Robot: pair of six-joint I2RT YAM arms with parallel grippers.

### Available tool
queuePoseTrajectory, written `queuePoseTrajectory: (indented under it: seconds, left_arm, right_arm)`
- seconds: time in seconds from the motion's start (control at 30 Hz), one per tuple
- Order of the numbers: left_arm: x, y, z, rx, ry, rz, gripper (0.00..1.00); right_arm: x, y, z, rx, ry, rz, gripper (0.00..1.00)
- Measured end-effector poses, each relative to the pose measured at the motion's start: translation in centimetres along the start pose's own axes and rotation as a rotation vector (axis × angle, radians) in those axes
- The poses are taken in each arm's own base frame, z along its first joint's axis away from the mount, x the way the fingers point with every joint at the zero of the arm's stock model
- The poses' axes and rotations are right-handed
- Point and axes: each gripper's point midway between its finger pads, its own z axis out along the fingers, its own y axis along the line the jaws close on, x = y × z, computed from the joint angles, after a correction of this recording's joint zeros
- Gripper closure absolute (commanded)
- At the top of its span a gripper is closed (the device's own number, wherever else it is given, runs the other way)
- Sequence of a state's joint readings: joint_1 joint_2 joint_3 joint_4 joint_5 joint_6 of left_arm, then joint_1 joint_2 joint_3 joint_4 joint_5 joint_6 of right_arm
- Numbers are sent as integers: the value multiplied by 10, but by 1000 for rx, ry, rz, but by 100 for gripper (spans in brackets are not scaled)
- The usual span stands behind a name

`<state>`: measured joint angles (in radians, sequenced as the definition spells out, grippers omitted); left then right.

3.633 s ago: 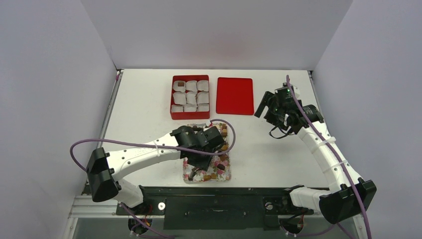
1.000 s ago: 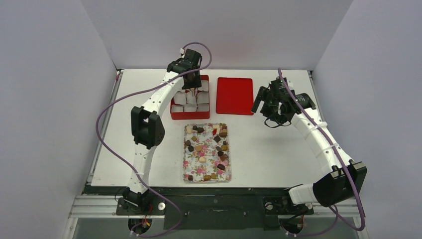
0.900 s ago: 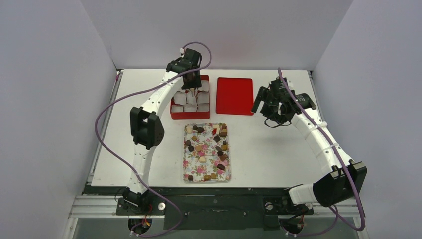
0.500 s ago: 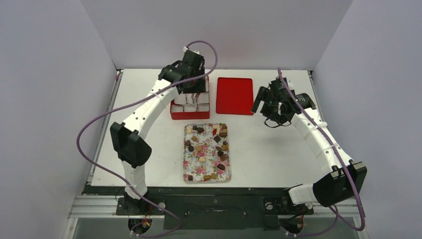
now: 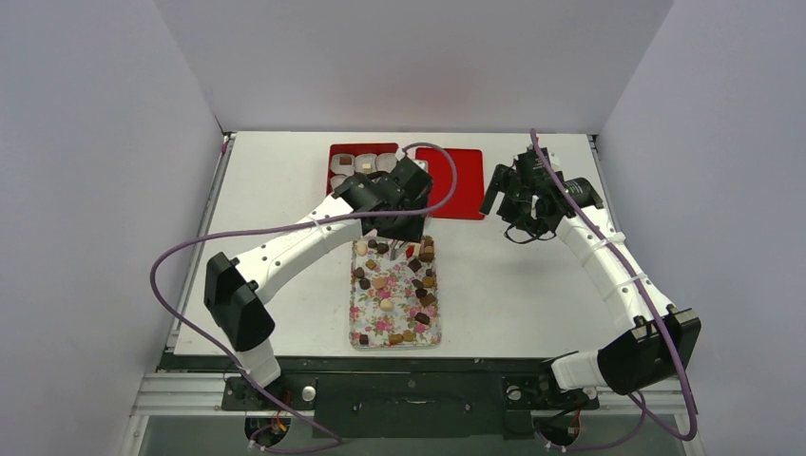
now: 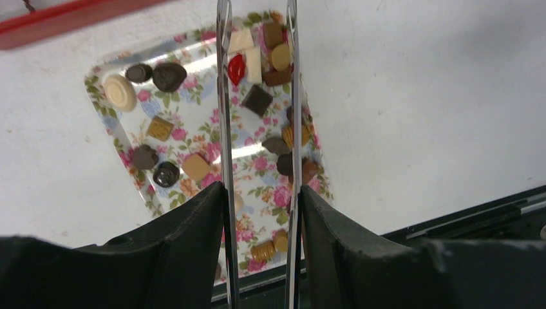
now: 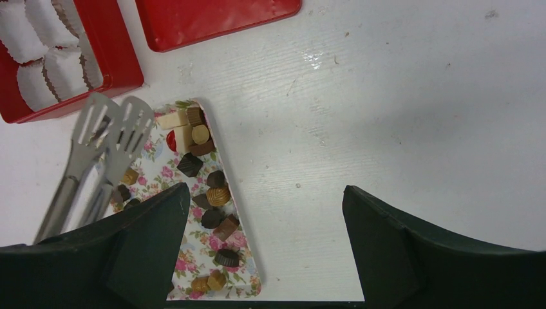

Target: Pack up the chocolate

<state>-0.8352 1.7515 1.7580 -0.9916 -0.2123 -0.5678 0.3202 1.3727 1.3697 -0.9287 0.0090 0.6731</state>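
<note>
Mid-frame from above, my left gripper [image 6: 261, 205] clamps tongs [image 6: 223, 116] over the tray [image 6: 199, 122]; right gripper [image 7: 264, 238] gapes empty. I count perhaps two cups [image 5: 366, 163] filled; most chocolate [image 6: 257, 100] lies unpacked.

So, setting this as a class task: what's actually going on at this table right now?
The left gripper holds metal tongs above the floral tray of loose chocolates; the tong tips look empty. The right gripper hangs open over bare table, holding nothing. Behind the tray sit the red box of white paper cups and a red lid beside it.
</note>
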Motion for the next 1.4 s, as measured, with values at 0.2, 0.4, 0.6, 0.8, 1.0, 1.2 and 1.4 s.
queuePoseTrajectory:
  seconds: [0.2, 0.4, 0.6, 0.8, 1.0, 1.2, 1.4]
  left_arm:
    - [42, -11, -4, 7, 63, 33, 58]
    - [65, -13, -12, 15, 95, 49, 59]
    - [86, -11, -19, 19, 120, 62, 59]
    - [95, -2, -26, 7, 130, 43, 59]
    - [105, 9, -28, -23, 148, 35, 59]
    - [116, 28, -38, -76, 163, 24, 59]
    - [127, 44, -50, -99, 169, 4, 59]
  right_arm:
    - [-1, -2, 0, 4, -2, 4, 16]
    - [-1, -2, -2, 1, -7, 5, 16]
    - [1, -3, -2, 0, -8, 7, 16]
    - [4, -5, -1, 2, -5, 12, 16]
    - [5, -6, -2, 0, -8, 18, 16]
    - [5, -6, -3, -3, -12, 22, 16]
    - [10, -8, 2, 2, -3, 23, 16]
